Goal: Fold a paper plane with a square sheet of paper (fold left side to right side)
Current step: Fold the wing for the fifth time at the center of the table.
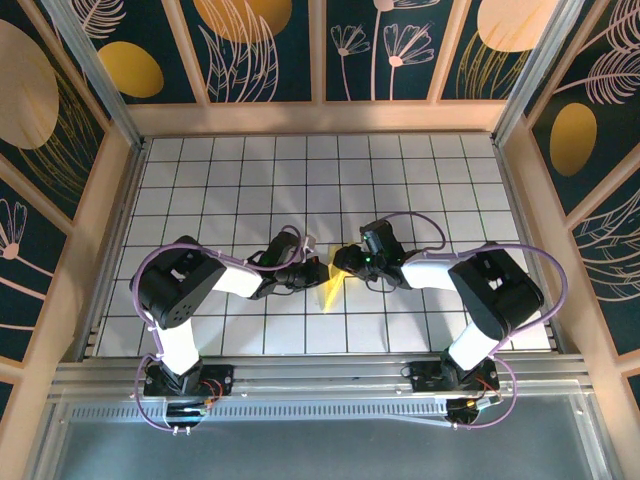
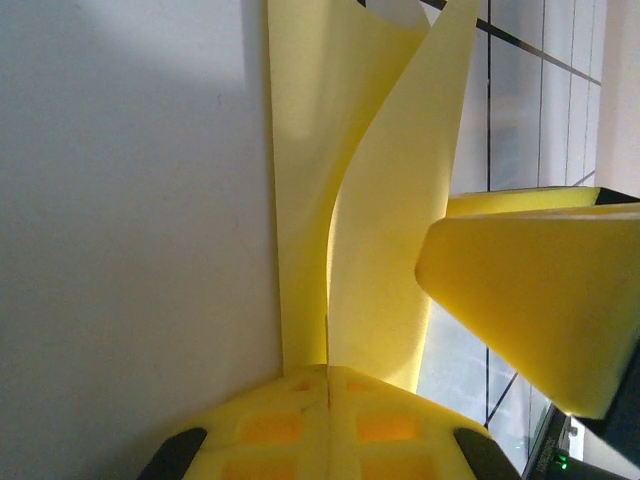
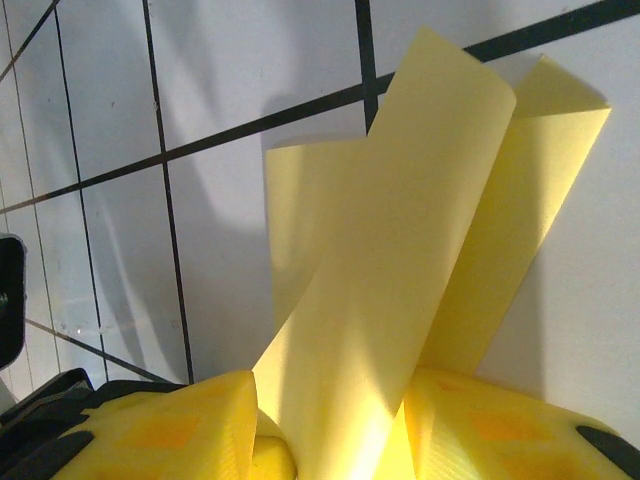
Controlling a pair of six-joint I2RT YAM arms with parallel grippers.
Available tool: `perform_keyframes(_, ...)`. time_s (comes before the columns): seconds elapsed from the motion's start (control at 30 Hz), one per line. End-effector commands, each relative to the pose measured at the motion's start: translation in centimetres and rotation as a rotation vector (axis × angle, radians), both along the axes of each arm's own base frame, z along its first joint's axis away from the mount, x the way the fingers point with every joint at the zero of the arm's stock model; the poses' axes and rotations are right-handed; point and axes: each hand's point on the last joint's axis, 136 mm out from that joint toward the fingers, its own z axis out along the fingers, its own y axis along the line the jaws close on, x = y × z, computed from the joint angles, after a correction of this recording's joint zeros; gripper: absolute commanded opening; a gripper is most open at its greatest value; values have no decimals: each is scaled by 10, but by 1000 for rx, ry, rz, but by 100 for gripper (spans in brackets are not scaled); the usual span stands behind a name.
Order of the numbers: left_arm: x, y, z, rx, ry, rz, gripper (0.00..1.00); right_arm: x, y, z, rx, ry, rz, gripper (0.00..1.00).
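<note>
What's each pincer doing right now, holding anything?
Left pincer: shut on the yellow paper.
Right pincer: open around the same paper, pads partly apart with folded layers between them.

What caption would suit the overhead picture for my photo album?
Two robot arms meet mid-table, left gripper pinching and right gripper open around a folded yellow paper sheet.

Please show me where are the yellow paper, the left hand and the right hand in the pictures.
yellow paper (image 3: 400,230), right wrist view, on the raised middle flap.
left hand (image 2: 327,380), left wrist view, where its two fingertips meet on the paper.
right hand (image 3: 330,420), right wrist view, between its two yellow fingertips, around the paper.
</note>
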Motion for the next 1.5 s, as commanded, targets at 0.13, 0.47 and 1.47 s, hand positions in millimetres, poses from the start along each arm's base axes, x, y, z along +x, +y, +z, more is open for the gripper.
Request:
perform_keyframes(0.13, 1, 12, -27, 98, 30, 16, 0, 5, 4, 8, -4, -37, 10, 43)
perform_keyframes(0.47, 1, 18, -37, 145, 50, 40, 0, 6, -2, 15, -21, -51, -12, 43)
perform_keyframes(1.47, -1, 36, -58, 255, 108, 99, 0, 10, -5, 9, -43, -37, -2, 3)
